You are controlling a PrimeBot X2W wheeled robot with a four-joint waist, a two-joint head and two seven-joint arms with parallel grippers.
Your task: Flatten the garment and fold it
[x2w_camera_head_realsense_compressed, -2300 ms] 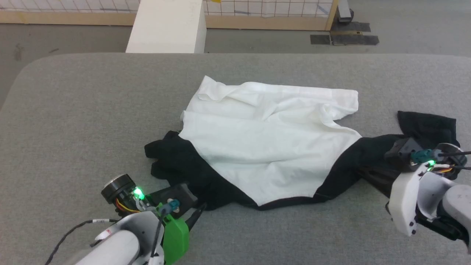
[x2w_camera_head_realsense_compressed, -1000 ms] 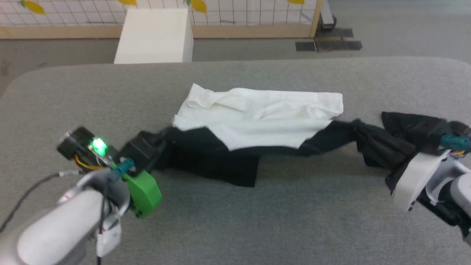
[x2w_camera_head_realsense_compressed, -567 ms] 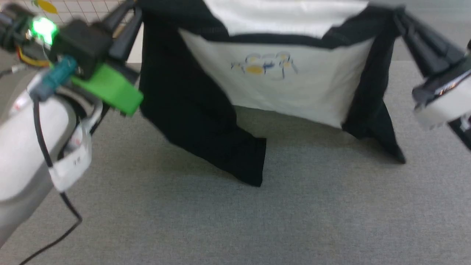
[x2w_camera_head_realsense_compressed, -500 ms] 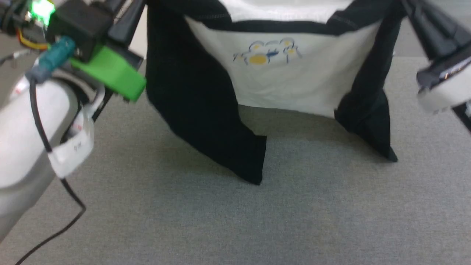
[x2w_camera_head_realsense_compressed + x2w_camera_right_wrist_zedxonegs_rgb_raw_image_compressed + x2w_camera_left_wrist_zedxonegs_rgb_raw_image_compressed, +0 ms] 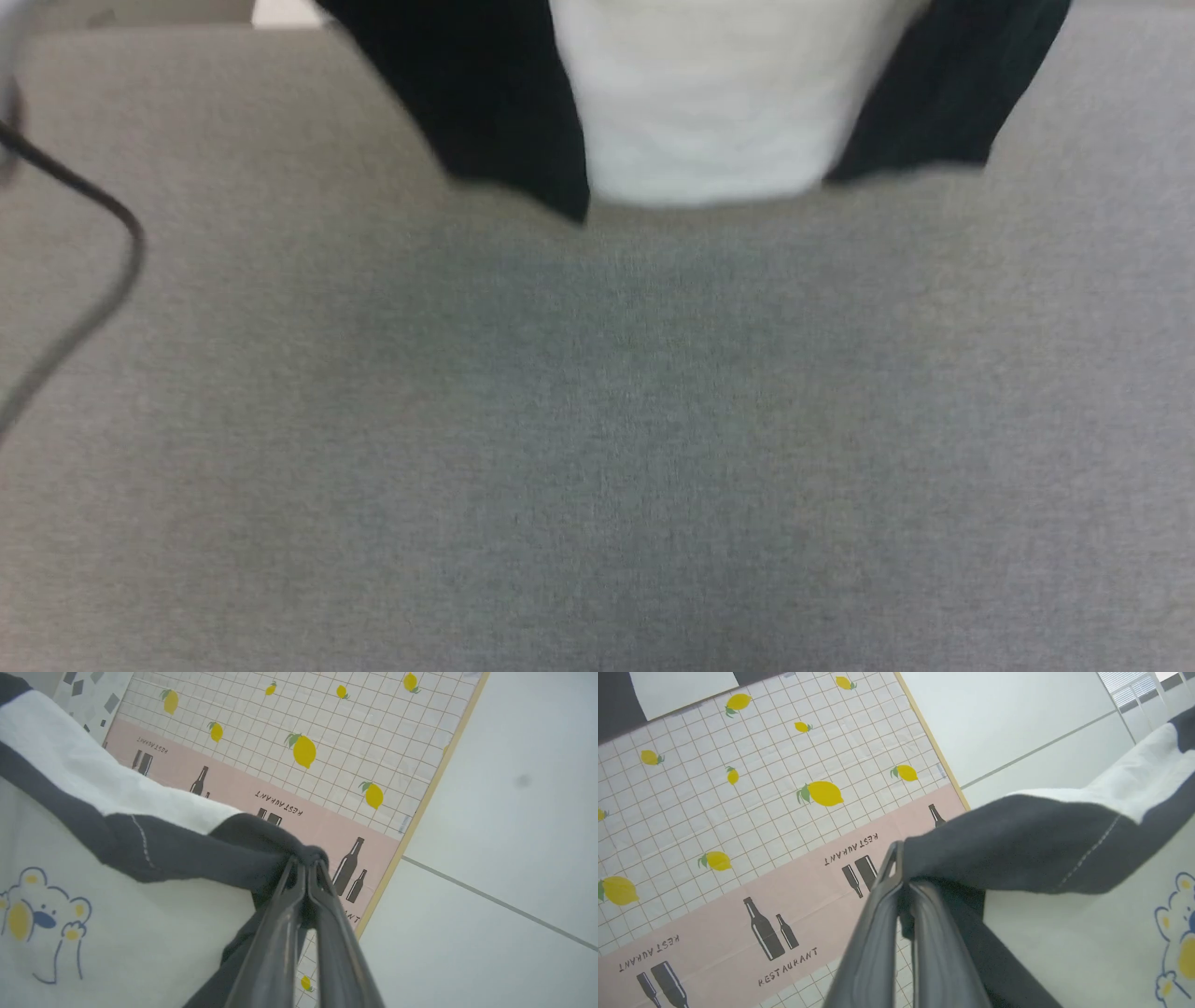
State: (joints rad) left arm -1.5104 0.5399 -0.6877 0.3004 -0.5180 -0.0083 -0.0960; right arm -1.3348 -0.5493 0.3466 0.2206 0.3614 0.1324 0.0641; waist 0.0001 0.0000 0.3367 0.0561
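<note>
The right gripper (image 5: 306, 868), fingers pinched together, clamps a bunched black fold of the T-shirt (image 5: 154, 849), whose white front bears a bear print (image 5: 42, 921), before a lemon-patterned screen (image 5: 303, 751).

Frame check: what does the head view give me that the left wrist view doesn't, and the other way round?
Head view: the grey table, the garment hanging at the top edge with its white hem and black sleeves, blurred, and a dark cable at the left. Left wrist view: the left gripper shut on the black shoulder cloth, a bear print on the white front, and a lemon-patterned panel behind. Shared: the garment itself, white with black.
</note>
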